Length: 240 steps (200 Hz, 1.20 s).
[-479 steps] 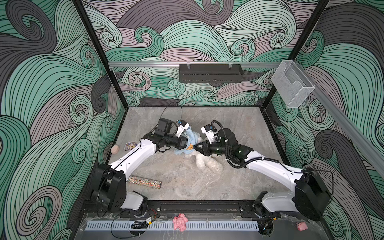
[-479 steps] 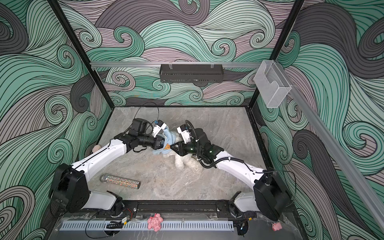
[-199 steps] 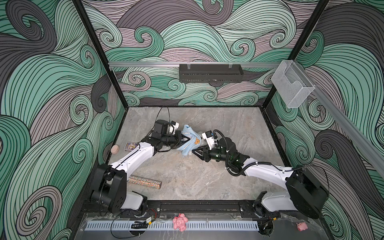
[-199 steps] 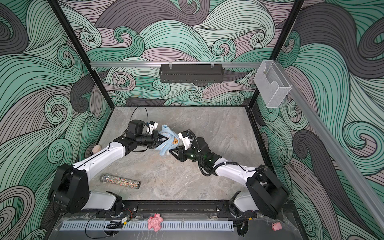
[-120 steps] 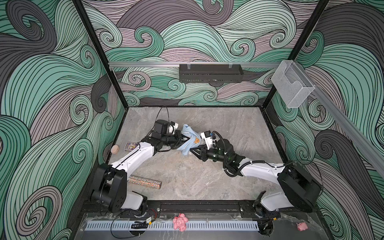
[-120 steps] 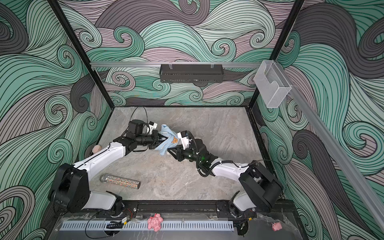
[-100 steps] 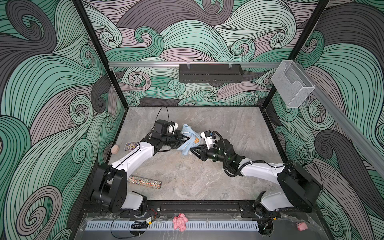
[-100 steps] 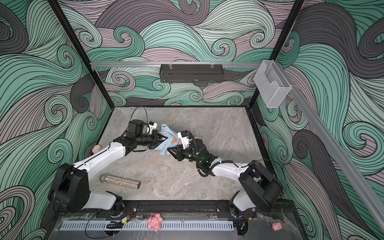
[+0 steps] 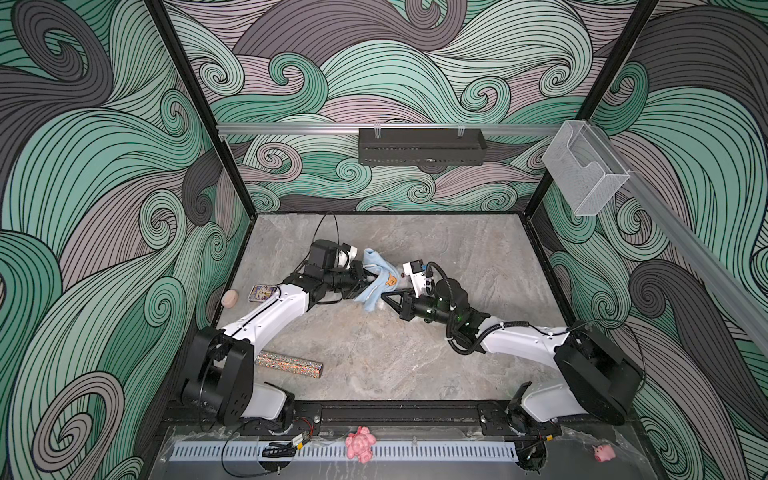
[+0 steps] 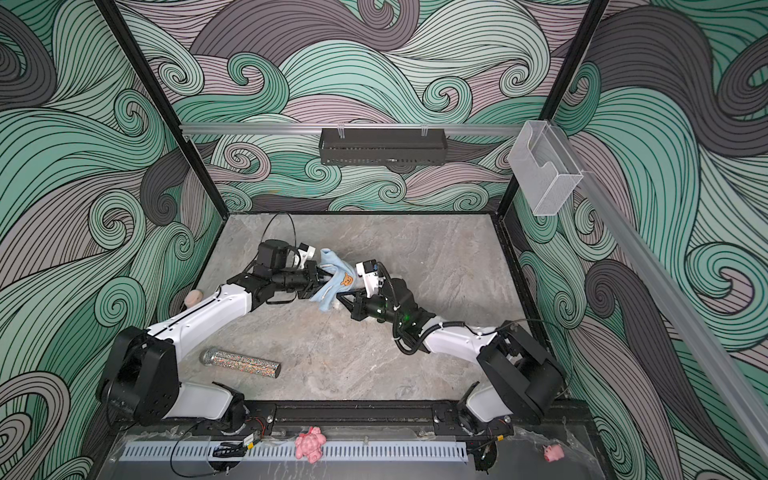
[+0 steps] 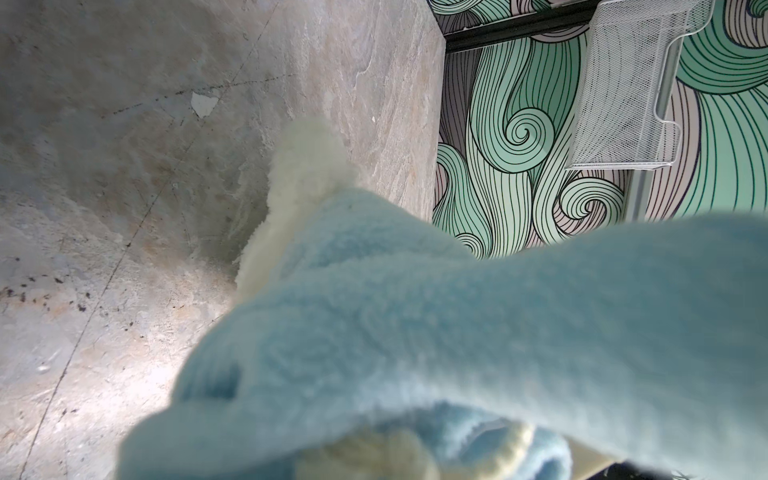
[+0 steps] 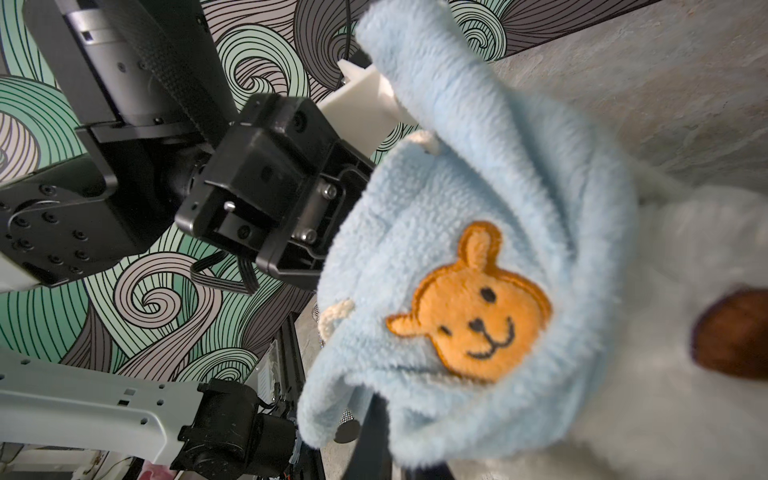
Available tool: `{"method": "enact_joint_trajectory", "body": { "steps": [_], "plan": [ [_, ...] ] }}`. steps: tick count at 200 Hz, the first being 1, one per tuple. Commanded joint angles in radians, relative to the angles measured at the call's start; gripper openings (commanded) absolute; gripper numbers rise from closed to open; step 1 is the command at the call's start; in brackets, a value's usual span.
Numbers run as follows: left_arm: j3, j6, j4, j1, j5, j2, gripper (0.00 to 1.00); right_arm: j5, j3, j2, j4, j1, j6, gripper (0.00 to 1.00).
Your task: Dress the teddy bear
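Top views: left hand (image 9: 367, 276) clamping blue jacket (image 9: 375, 289) from 9 o'clock, right hand (image 9: 386, 296) pinching its hem shut from 4 o'clock, mid-table (image 9: 374, 365).
Left wrist: teddy bear (image 11: 303, 166) poking out of jacket.
Right wrist: I'm judging pull-on step underway; next, easing hem down bear's body.

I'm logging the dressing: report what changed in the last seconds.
The right tool stayed close to the lower edge of the blue garment and closed there. The teddy bear, earlier held up off the table with its legs exposed, is now mostly hidden inside the garment. The left tool kept its grip on the garment. The glitter tube stayed put.
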Motion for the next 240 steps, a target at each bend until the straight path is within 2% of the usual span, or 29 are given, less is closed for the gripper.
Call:
{"method": "enact_joint_trajectory", "body": {
  "steps": [1,65,135,153,165,190,209,240],
  "plan": [
    [0.051,0.015,-0.015,-0.010,-0.006,0.007,0.00,0.017,-0.030,-0.035,0.019,0.007,0.016,0.03],
    [0.058,-0.021,-0.007,0.002,-0.067,0.009,0.00,0.017,-0.105,-0.139,-0.123,0.010,0.015,0.00],
    [0.053,-0.068,0.045,0.006,-0.087,0.005,0.00,0.020,-0.135,-0.110,-0.162,0.049,0.052,0.03],
    [0.055,-0.070,0.057,0.006,-0.067,0.005,0.00,0.068,-0.114,-0.096,-0.244,0.057,0.051,0.00],
    [0.061,-0.059,0.044,0.006,-0.042,0.005,0.00,0.149,-0.108,-0.098,-0.328,0.056,0.052,0.00],
    [0.096,0.016,-0.042,0.010,0.024,-0.003,0.00,0.316,-0.105,-0.113,-0.494,0.039,0.055,0.00],
    [0.124,0.111,-0.124,0.013,0.098,0.001,0.00,0.399,-0.121,-0.131,-0.524,0.008,0.062,0.00],
    [0.138,0.327,-0.216,0.015,0.162,0.004,0.00,0.422,-0.122,-0.129,-0.501,-0.055,0.070,0.00]
  ]
}}
